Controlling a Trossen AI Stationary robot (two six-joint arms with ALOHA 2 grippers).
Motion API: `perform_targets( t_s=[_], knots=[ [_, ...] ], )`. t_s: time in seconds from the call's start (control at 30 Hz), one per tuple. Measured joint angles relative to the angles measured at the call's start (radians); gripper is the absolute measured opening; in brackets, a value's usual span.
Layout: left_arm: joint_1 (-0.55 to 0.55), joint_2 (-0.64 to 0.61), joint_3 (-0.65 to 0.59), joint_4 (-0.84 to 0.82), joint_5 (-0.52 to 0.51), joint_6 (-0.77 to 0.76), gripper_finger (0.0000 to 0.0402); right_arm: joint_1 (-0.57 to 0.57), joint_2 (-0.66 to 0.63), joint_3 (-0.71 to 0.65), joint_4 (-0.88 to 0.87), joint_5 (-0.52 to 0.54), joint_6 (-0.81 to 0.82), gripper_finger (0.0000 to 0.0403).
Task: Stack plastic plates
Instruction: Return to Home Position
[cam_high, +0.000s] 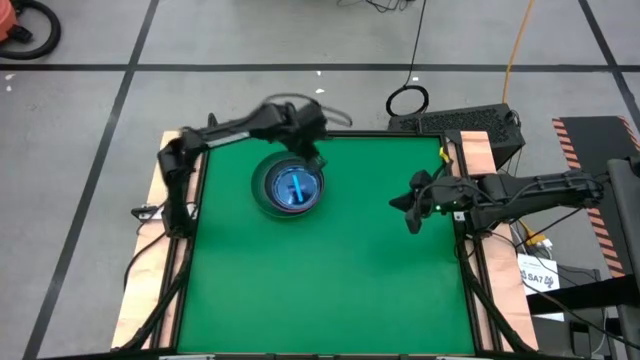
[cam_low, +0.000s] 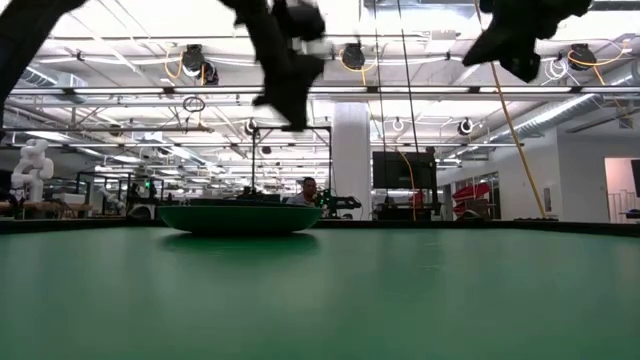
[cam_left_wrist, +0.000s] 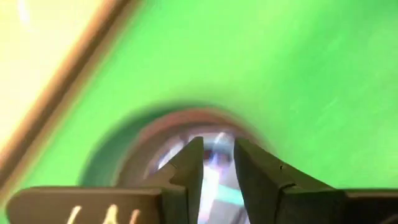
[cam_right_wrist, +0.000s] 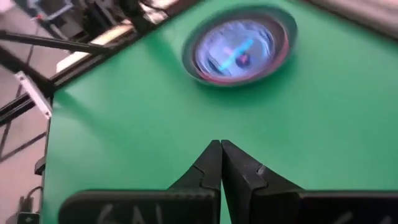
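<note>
Left hand (cam_left_wrist: 217, 146) narrow-parted over plate stack (cam_high: 291, 187), right hand (cam_right_wrist: 221, 144) pinched closed, both close up only on wrist cams.

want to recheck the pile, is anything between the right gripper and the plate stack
Nothing visible: only bare green mat lies between the right gripper and the plate stack. The left gripper hangs above the stack.

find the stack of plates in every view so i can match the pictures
High view: the stack of plates sits in the picture's upper left-centre, just under the left gripper.
Low view: the stack is left of centre, seen edge-on.
Left wrist view: the stack is close up, just beyond that gripper.
Right wrist view: the stack is farther off across the mat.
Shared landmark: the green mat, in all four.
</note>
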Motion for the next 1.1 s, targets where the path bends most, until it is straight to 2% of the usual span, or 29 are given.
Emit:
perform_targets(
  t_s=[0.17,0.27,0.4,0.47,0.67,0.9,1.0,1.1],
  knots=[
    [-0.057,-0.073,0.207,0.009,-0.004,0.114,0.0046,0.000,-0.014,0.000,0.075,0.003,-0.210,0.0001],
    [-0.102,-0.079,0.345,-0.045,-0.004,0.168,0.0010,0.000,-0.019,0.000,0.108,0.003,-0.319,0.0001],
    [-0.151,-0.083,0.538,-0.168,-0.005,0.255,0.0007,0.000,-0.023,0.000,0.154,0.003,-0.402,0.0001],
    [-0.179,-0.118,0.520,-0.116,-0.002,0.251,0.0007,0.000,-0.025,0.000,0.178,0.003,-0.447,0.0001],
    [-0.235,-0.172,0.528,-0.119,0.024,0.068,0.0007,0.002,-0.040,0.000,0.269,0.000,-0.546,0.0000],
    [-0.307,-0.208,0.519,-0.225,0.033,0.146,0.0006,0.020,-0.120,0.000,0.301,-0.004,-0.550,0.0000],
    [-0.308,-0.235,0.449,-0.217,0.030,0.146,0.0006,0.041,-0.148,0.000,0.297,0.001,-0.580,0.0000],
    [-0.321,-0.294,0.296,-0.081,0.054,0.123,0.0006,0.058,-0.170,0.000,0.269,0.004,-0.625,0.0000]
  ],
)
